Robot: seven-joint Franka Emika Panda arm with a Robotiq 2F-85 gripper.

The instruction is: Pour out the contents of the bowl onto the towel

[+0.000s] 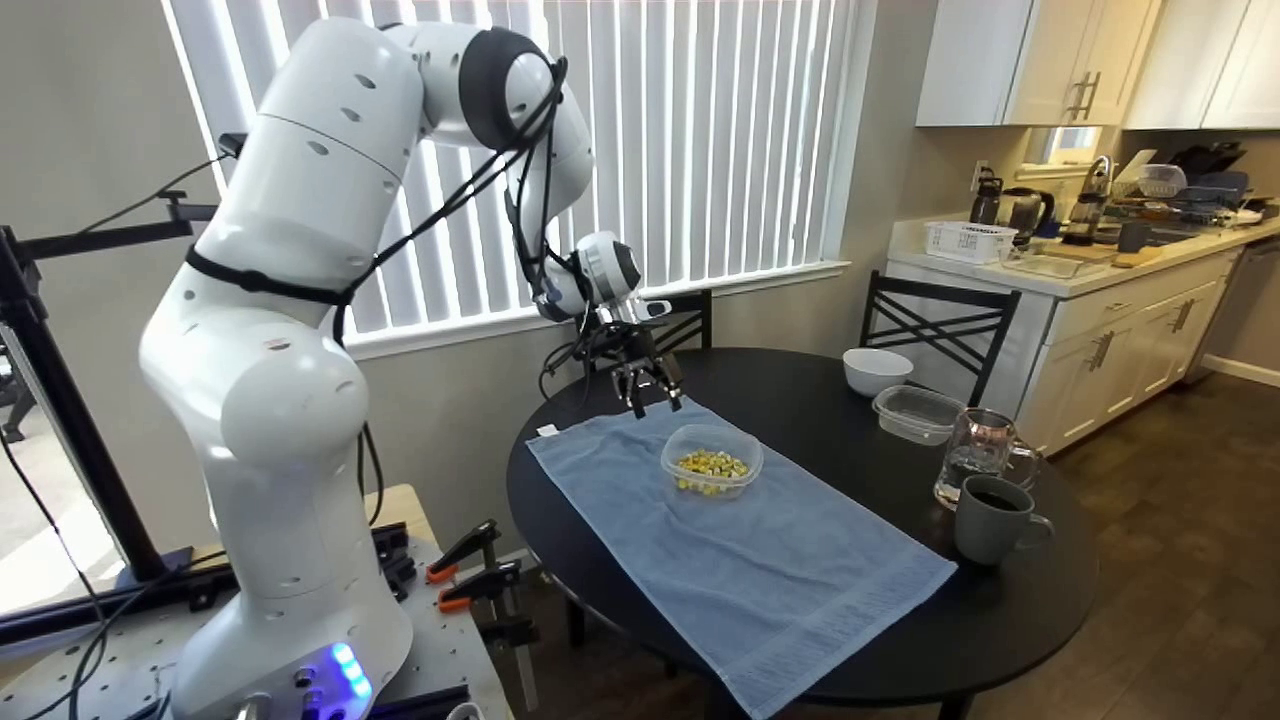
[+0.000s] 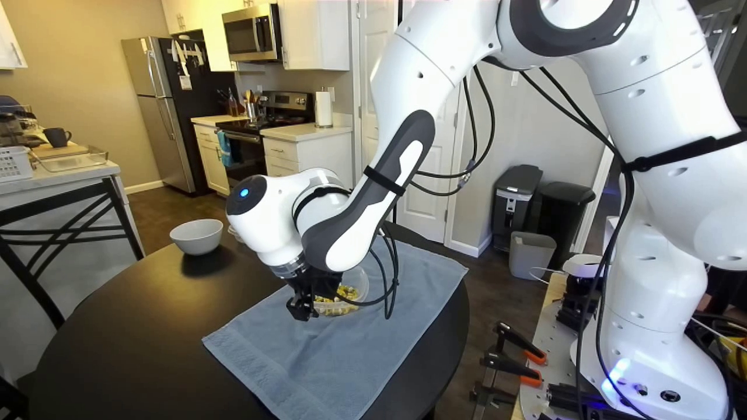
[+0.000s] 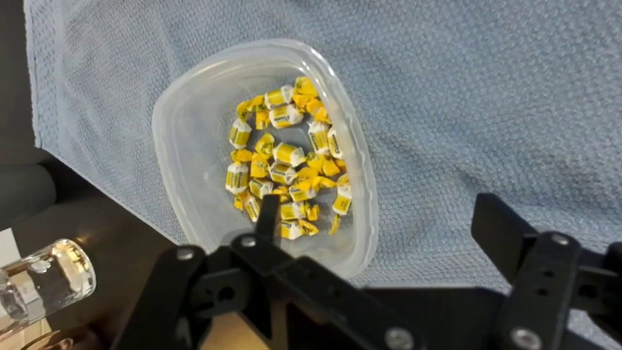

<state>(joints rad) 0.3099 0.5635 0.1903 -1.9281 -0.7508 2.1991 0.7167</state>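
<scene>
Hand point(image 3: 378, 216): black and angular, built of hard flat pieces joined with round-headed screws. The fingers stand wide apart and hold nothing, near the bowl point(image 3: 194, 146) but clear of it.
Bowl: thin see-through plastic, squarish with softly rounded corners and a rippled rim. It sits upright on the towel point(image 3: 461, 97).
Inside the bowl: a loose, shallow layer of small candies point(image 3: 289, 154), in yellow and white wrappers with twisted ends and tiny dark print. They lie on the bottom, gathered towards one side.
Towel: light blue terry cloth with a pebbly weave, spread flat with a few soft wrinkles; a ribbed band crosses one end.
Table point(image 1: 790, 395): round, smooth and black; one corner of the towel reaches over its edge.
Mug point(image 1: 985, 535): dull gray, with dark liquid inside.
Glass jug point(image 1: 983, 440): clear, with a handle, just beyond the mug; its contents are hard to make out.
Plastic tub point(image 1: 918, 415): low, clear, with rounded corners.
White bowl point(image 1: 877, 372): round, opaque, smooth, just past the tub.
Chair point(image 1: 945, 291): black, with a crisscross back.
Basket point(image 1: 970, 242): white, with pierced sides, on a pale counter point(image 1: 1095, 280).
</scene>
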